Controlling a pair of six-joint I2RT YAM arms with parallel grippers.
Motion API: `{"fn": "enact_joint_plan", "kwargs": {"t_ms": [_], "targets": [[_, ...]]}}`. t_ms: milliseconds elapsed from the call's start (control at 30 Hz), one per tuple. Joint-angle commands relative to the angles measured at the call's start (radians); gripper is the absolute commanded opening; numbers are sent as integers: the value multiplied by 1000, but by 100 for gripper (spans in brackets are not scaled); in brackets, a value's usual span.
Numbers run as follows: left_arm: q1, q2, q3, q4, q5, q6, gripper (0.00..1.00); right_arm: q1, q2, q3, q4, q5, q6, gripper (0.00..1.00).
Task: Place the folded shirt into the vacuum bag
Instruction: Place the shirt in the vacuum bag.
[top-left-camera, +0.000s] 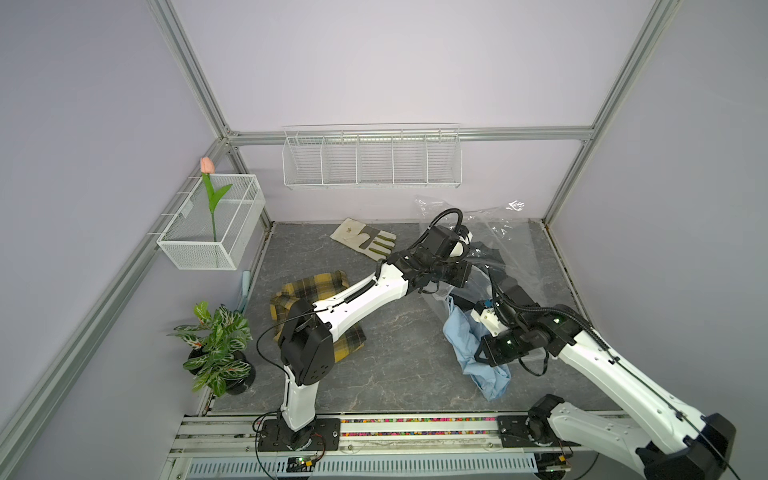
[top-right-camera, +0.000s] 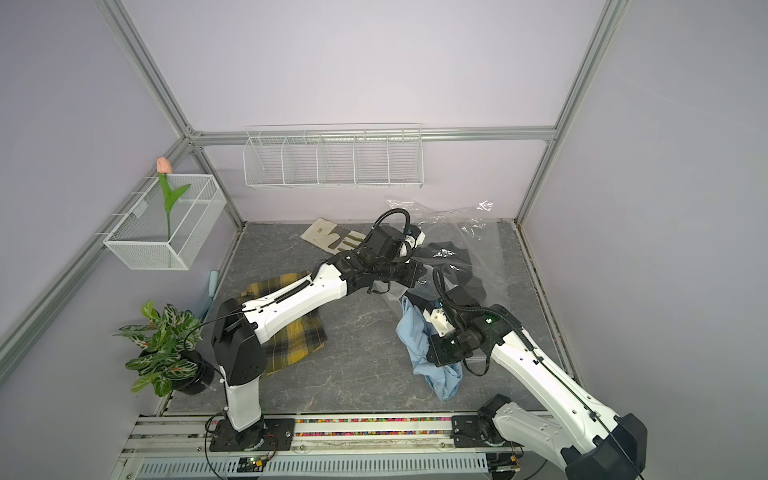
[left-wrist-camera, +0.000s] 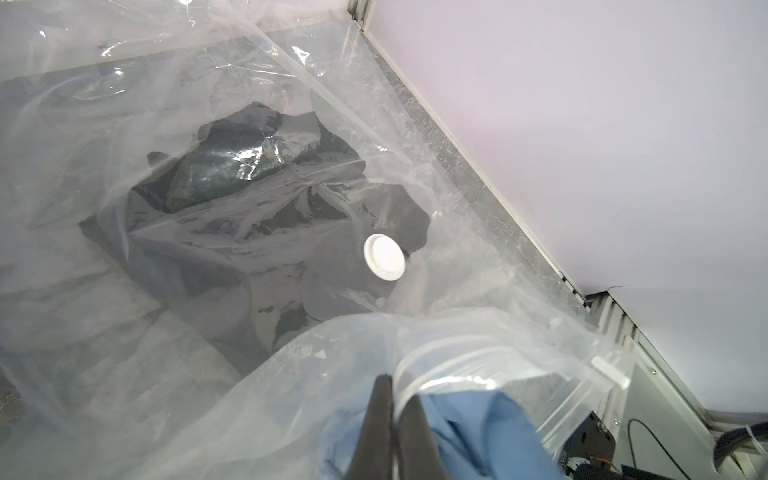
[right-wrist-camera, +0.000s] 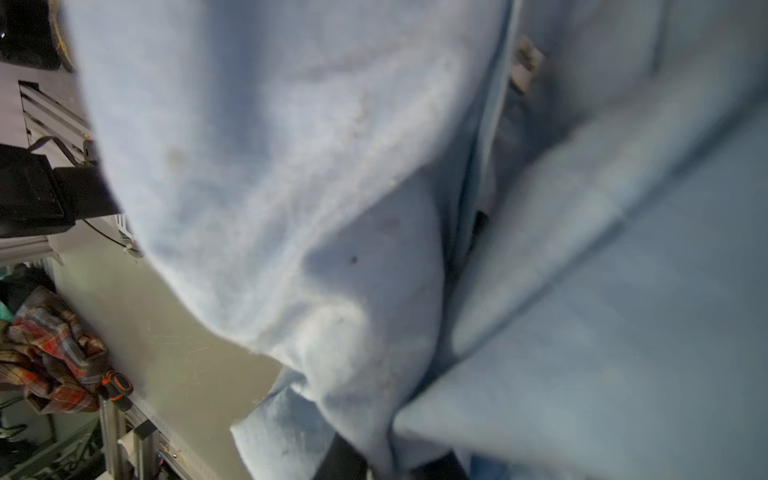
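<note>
Folded shirt (top-left-camera: 467, 349): bunched, hanging at vacuum bag (top-left-camera: 523, 249) mouth, mostly outside | right hand (top-left-camera: 484, 311): seemingly clamped on shirt, view smothered | left hand (left-wrist-camera: 398, 388): pinching bag's zip edge | do: lift mouth wide, drive shirt deep before releasing

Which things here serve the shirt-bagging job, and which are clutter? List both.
Job: clear crinkly plastic vacuum bag; crumpled light blue shirt; left gripper; right gripper.
Lying about: yellow plaid cloth; cream work glove; potted green plant; pink tulip.
</note>
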Motion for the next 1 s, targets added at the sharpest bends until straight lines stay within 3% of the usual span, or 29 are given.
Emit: {"fn": "enact_joint_plan", "kwargs": {"t_ms": [0,333,533,700,833,967], "targets": [[0,-114,-2,86,44,14,0,-58,-7,-63,46,-54,6,7],[-64,-294,-194,163,45,26,0,-178,22,-30,27,37,0,7],[-70,-267,-228,139,21,39,0,-168,5,175,-38,72,-6,7],[-79,-259,-231,132,26,40,0,-168,67,282,-70,172,-54,7],[-87,-286,-244,119,19,45,0,-166,150,331,7,201,-107,7],[-87,-330,-270,155,-4,39,0,-139,204,281,138,266,-214,7]]}}
